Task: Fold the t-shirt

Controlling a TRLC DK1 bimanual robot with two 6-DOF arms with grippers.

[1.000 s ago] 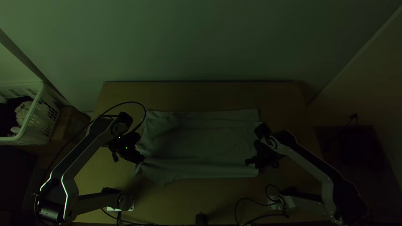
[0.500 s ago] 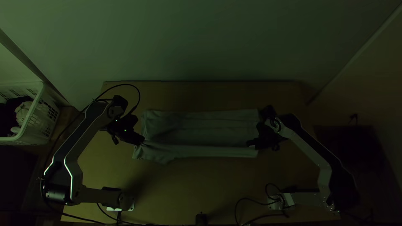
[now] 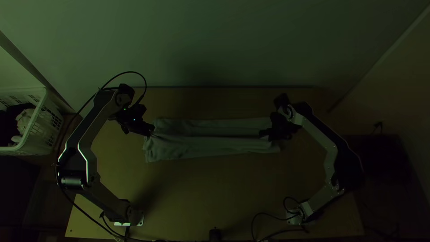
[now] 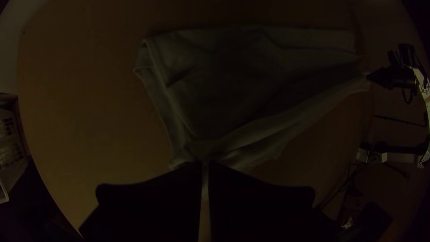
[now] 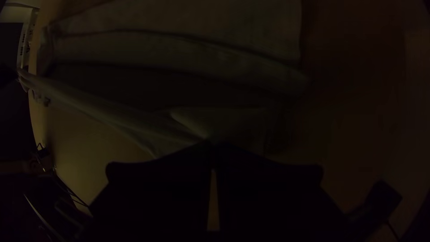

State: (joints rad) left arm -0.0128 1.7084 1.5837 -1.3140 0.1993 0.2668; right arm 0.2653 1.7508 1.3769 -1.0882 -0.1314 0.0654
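Up towards the far edge go both hands, bringing the near side of the T-shirt [image 3: 201, 144] with them, and what was a broad spread of cloth is now a slim strip! It lies crosswise over the far half of the surface [image 3: 215, 192], its near part gathered into a long fold stretched between the two grips, with creases fanning out from each pinch.

Look at the left hand [image 3: 152, 132]: clamped tight on the shirt's cloth at the left end. Over at the other end, the right hand [image 3: 262, 134] has its own pinch, fingertips pressed together on the fabric.

Further out, a white plastic laundry basket [image 3: 36, 127] stands off the surface's left side with light and dark cloth inside, and a black cable [image 3: 130, 71] arches above the left arm [image 3: 89, 154].
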